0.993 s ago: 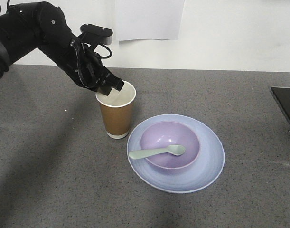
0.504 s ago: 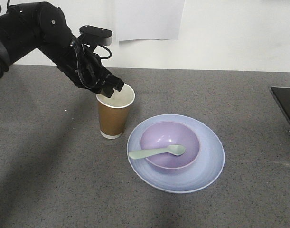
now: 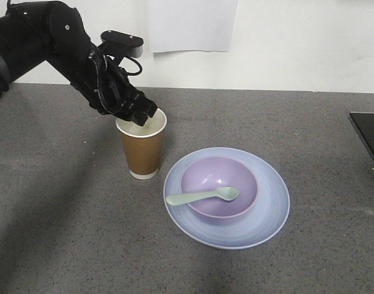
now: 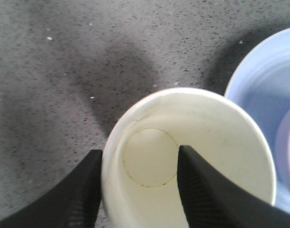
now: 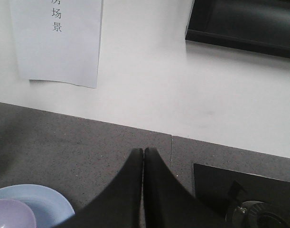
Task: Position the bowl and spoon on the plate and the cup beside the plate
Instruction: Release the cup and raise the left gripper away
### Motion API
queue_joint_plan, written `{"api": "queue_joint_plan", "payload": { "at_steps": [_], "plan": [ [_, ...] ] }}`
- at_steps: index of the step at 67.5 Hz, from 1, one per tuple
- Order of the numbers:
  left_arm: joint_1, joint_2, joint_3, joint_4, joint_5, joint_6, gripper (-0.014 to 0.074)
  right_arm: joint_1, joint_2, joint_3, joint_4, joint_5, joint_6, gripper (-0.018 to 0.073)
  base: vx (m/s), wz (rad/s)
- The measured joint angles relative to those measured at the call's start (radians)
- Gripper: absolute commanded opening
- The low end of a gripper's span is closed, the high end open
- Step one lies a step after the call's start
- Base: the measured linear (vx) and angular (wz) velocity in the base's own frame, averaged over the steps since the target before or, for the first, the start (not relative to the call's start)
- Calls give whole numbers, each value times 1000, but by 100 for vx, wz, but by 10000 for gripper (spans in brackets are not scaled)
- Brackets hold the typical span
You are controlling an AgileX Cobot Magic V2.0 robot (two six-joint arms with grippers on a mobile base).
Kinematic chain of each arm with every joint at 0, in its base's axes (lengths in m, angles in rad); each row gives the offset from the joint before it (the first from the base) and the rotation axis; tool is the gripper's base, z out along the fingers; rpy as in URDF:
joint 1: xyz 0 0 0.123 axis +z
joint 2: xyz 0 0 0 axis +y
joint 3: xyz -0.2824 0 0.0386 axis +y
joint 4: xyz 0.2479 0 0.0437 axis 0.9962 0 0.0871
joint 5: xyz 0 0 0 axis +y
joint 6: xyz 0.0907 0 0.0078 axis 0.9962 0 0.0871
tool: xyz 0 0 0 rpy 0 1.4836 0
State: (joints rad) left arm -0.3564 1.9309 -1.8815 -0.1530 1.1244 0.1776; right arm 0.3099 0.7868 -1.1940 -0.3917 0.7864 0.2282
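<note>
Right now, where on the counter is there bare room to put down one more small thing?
Bare counter lies in front of the cup and left of the plate. More lies between the plate and the dark panel. It is crowded where cup and plate nearly meet, with the left gripper on the cup's rim.

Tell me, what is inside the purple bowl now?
The spoon lies in the bowl, head inside, handle sticking out over the rim. Nothing else shows inside; the patch under the spoon head is covered.

The paper cup (image 3: 141, 147) looks matt, the plastic bowl (image 3: 219, 188) and plate (image 3: 269, 208) smooth, the countertop (image 3: 64, 233) speckled and rough.
</note>
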Motion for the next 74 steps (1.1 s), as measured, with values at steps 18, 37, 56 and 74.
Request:
{"api": "queue_joint_plan", "payload": {
  "at_steps": [18, 37, 56, 74],
  "plan": [
    [0, -71, 0, 49, -36, -15, 356, 0, 0, 0, 0, 0, 0, -6, 0, 0],
    [0, -179, 0, 99, -87, -19, 230, 0, 0, 0, 0, -15, 0, -6, 0, 0],
    [0, -355, 0, 144, -253, -24, -8, 0, 0, 0, -9, -112, 0, -6, 0, 0],
    [0, -431, -2, 144, -306, -30, -8, 0, 0, 0, -33, -169, 0, -6, 0, 0]
  ]
}}
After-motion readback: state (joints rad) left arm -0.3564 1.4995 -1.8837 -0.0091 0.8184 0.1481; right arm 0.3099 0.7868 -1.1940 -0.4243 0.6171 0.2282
